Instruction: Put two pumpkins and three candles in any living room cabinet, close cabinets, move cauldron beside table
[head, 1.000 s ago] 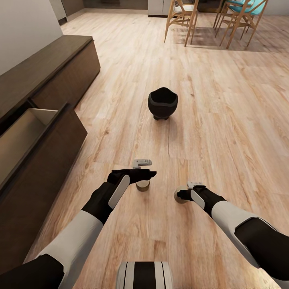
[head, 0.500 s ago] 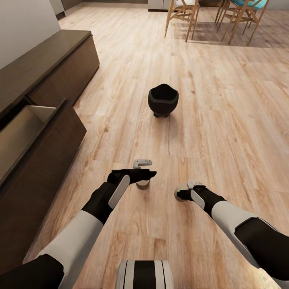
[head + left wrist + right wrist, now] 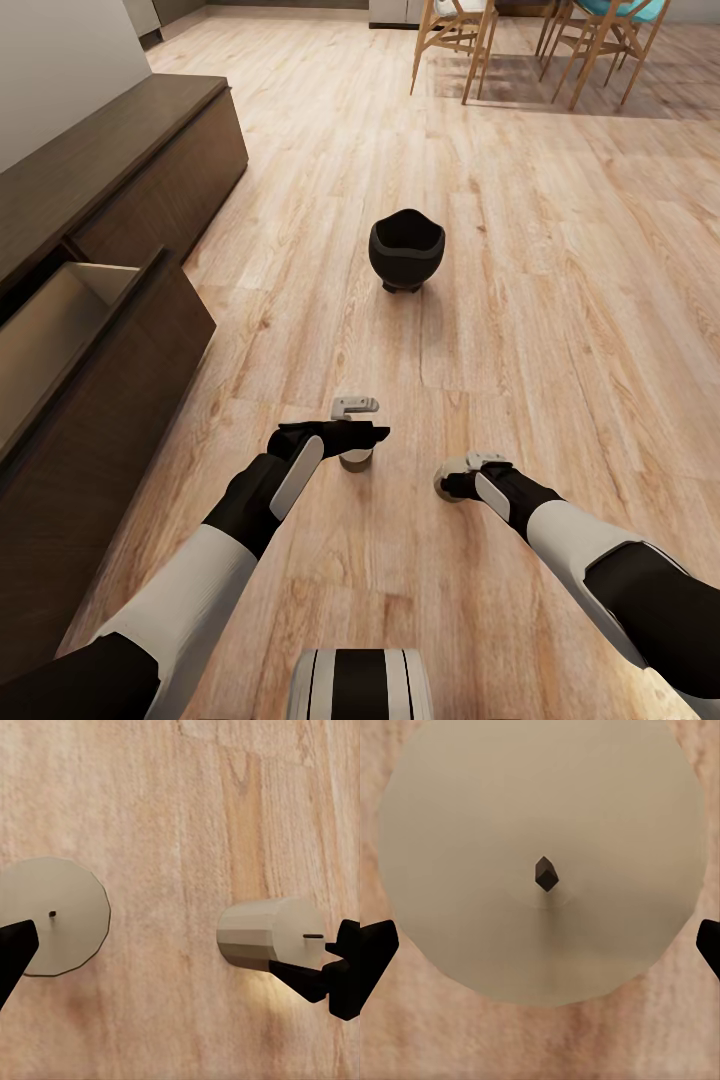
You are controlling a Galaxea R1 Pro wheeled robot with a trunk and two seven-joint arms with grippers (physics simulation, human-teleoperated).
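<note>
Two tan candles stand on the wood floor just ahead of me. My left gripper (image 3: 350, 425) hovers open over one candle (image 3: 355, 460), whose round top (image 3: 52, 916) shows in the left wrist view beside one black fingertip (image 3: 15, 952). My right gripper (image 3: 465, 476) is open and straddles the other candle (image 3: 445, 484); that candle's top (image 3: 540, 832) lies between the gripper's two fingertips (image 3: 375, 949). The same candle (image 3: 262, 934) also appears in the left wrist view. The black cauldron (image 3: 406, 250) stands farther ahead on the floor. The cabinet (image 3: 110, 165) runs along the left wall with one drawer (image 3: 60, 330) pulled open, its pale inside bare. The pumpkins and the table are out of view.
Wooden dining chairs (image 3: 455, 45) stand at the far end of the room. The open drawer's dark front (image 3: 120, 400) juts into the floor space on my left. My own base (image 3: 360, 685) shows at the lower edge.
The camera tilted slightly a second ago, so the far room shifted up in the picture. Both grippers and both candles keep their places.
</note>
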